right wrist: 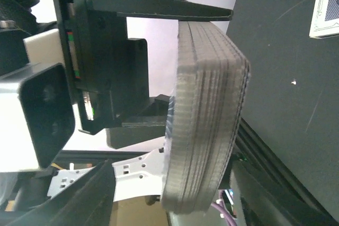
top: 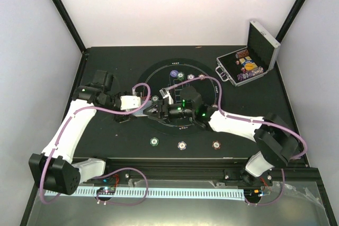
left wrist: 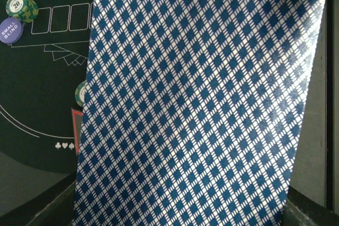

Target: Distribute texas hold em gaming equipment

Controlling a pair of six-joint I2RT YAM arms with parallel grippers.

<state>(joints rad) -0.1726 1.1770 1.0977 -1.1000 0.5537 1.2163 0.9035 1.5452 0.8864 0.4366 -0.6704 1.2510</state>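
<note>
Stack of blue-and-white diamond-backed paper playing cards (left wrist: pixel 201 104) is hanging over the large round black mat with white printed outlines (left wrist: pixel 32 109), and the left gripper (top: pixel 157 110) is clamping it across its faces. The right gripper (top: pixel 169 112) is meeting it mid-table; whether its jaws are pinching anything I cannot tell. Dealing well is likely meaning taking only the outermost card by a free edge and sliding it off flat.

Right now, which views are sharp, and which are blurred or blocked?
Top external: sharp, evenly lit. Left wrist: the card deck fills most of the frame, pattern crisp, right edge bright with glare. Right wrist: deck's edge close and soft, background washed out white.
</note>
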